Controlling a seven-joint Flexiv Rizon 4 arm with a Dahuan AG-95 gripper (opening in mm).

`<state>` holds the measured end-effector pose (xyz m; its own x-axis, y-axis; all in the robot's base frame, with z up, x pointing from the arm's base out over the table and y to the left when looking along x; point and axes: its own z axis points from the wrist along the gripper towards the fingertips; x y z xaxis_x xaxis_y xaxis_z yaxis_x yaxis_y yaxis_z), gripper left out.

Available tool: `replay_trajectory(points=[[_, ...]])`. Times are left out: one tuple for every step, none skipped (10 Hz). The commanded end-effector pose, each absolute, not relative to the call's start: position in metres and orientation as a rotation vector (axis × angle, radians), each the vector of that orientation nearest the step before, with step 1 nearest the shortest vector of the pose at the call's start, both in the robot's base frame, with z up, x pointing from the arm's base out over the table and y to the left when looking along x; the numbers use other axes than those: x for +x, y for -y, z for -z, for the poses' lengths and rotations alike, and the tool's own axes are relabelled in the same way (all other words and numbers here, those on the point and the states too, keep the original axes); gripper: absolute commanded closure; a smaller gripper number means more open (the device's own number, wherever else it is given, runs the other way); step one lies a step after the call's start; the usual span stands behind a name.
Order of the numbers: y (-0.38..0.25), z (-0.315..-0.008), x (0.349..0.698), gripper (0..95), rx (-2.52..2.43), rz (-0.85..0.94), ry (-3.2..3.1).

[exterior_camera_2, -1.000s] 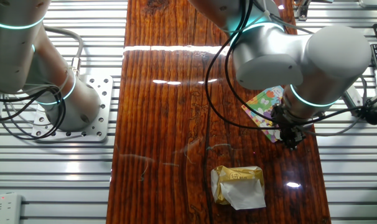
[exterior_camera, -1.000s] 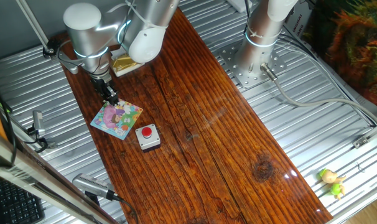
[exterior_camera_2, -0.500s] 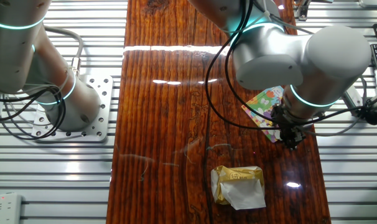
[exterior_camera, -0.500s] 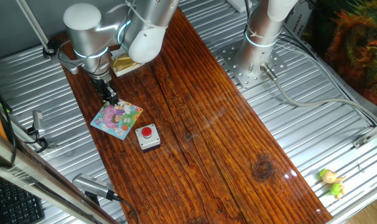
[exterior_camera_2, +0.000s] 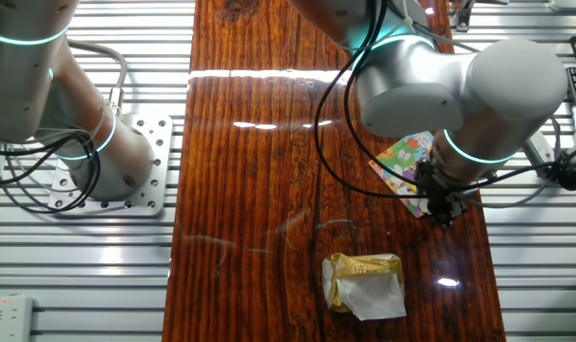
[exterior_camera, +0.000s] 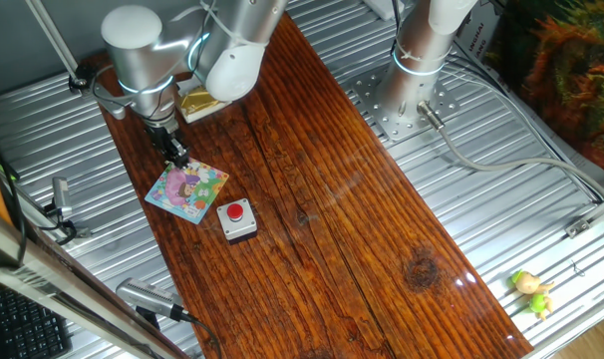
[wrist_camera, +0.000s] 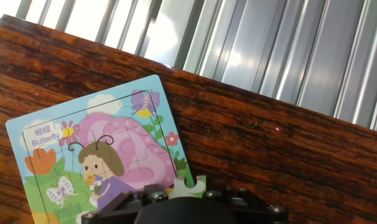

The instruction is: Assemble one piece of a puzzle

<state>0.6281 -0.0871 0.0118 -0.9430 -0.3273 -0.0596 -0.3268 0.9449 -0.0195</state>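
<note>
The puzzle (exterior_camera: 187, 190) is a small square board with a pink-purple cartoon figure, lying flat on the wooden table near its edge. It also shows in the other fixed view (exterior_camera_2: 404, 158) and fills the left of the hand view (wrist_camera: 95, 155). My gripper (exterior_camera: 176, 155) stands upright over the board's corner, fingers pointing down. In the hand view a green and white puzzle piece (wrist_camera: 188, 186) sticks out between the jaws, right at the board's lower right corner. The gripper (wrist_camera: 187, 198) is shut on this piece.
A grey box with a red button (exterior_camera: 237, 219) sits just beside the board. A yellowish-gold box (exterior_camera_2: 364, 282) lies on the table behind the gripper. Ribbed metal surface (wrist_camera: 269, 43) borders the table edge. A second arm base (exterior_camera: 407, 95) stands at the far side.
</note>
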Motion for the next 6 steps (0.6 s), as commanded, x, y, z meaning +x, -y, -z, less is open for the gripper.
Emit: replay_trajectory(points=[[0.0878,-0.0115,0.6284,38.0,-0.497,-0.015,-3.033],[0.0878,-0.0115,0.6284,38.0,-0.500,-0.006,-3.033],[0.0878,-0.0115,0.6284,38.0,-0.497,-0.006,-3.034],[0.0878,-0.0115,0.6284,38.0,-0.497,-0.006,-3.034],[0.0878,-0.0115,0.6284,38.0,-0.498,-0.006,-3.034],[0.0878,-0.0115,0.6284,38.0,-0.499,-0.005,-3.033]])
